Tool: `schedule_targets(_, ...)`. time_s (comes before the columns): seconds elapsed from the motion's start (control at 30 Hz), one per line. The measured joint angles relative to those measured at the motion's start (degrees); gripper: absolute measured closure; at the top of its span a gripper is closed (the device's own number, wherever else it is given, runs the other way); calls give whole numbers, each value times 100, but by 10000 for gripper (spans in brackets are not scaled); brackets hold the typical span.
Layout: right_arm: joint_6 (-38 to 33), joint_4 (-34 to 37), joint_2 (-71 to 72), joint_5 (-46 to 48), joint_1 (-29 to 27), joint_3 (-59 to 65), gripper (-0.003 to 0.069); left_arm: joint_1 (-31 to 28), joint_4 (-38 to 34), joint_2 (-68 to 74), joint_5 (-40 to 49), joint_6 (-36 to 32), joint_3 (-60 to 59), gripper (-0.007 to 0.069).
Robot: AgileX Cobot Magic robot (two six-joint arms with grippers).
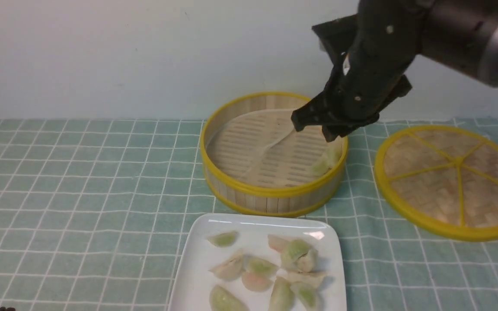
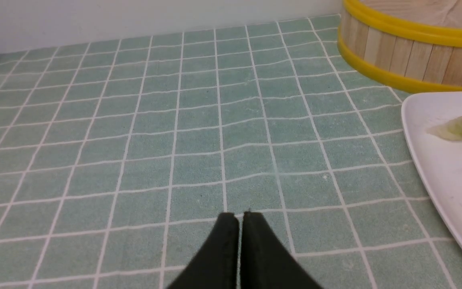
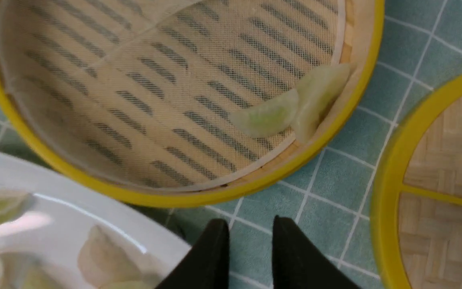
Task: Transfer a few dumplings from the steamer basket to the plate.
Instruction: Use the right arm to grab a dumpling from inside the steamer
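Dumplings (image 1: 260,267) mostly on plate (image 1: 193,268); hovers by steamer basket (image 1: 270,192) for last two, right fingers (image 3: 211,257) slightly apart, empty; left fingers (image 2: 225,249) together.

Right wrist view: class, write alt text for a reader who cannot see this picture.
Two pale green dumplings lie touching against the inner wall of the bamboo steamer basket. Two black fingers stand slightly apart, holding nothing, over green checked tablecloth, between a white plate holding more dumplings and a woven lid.
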State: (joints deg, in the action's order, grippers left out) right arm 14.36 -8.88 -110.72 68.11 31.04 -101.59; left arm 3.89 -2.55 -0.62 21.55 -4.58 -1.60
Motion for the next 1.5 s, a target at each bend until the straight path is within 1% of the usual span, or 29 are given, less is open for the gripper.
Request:
schedule_targets(0.13,0,-227,-777,30,0,-632,324,0,0,0,0,1,0,631)
schedule_targets(0.2,0,-266,-950,30,0,-810,285,0,0,0,0,1,0,631)
schedule_targets(0.27,0,-344,-1338,30,0,-1145,224,0,0,0,0,6,0,631)
schedule_targets(0.33,38,-370,-1645,30,0,-1402,183,0,0,0,0,6,0,631)
schedule_targets(0.43,226,-364,-1984,73,-25,-1679,162,0,0,0,2,7,0,631)
schedule_targets(0.63,521,-218,-2308,228,-256,-1864,158,0,0,0,2,14,0,631)
schedule_targets(0.83,576,176,-2462,178,-490,-1922,158,0,0,-5,7,14,0,631)
schedule_targets(1.0,551,210,-2513,178,-518,-1974,162,0,0,-5,7,14,0,631)
schedule_targets(1.03,514,210,-2525,178,-518,-1979,169,0,0,-5,7,14,0,631)
schedule_targets(1.1,339,210,-2554,187,-518,-1990,209,0,0,-5,7,14,0,631)
schedule_targets(1.13,339,210,-2554,187,-518,-1990,214,0,0,-5,7,14,0,631)
schedule_targets(1.17,195,210,-2554,199,-518,-1998,274,0,0,-5,7,14,0,631)
schedule_targets(1.23,49,226,-2554,204,-518,-2005,356,0,0,-5,7,14,0,631)
schedule_targets(1.27,-56,218,-2544,204,-507,-2017,439,0,0,-5,7,14,0,631)
schedule_targets(1.3,-56,218,-2544,204,-507,-2017,439,0,0,-5,7,14,0,631)
schedule_targets(1.33,-153,212,-2544,210,-493,-2056,530,0,0,-5,7,14,0,631)
schedule_targets(1.4,-232,343,-2561,243,-461,-2184,631,0,0,-5,7,14,0,631)
schedule_targets(1.5,-272,498,-2571,256,-414,-2297,659,0,0,-5,7,14,0,631)
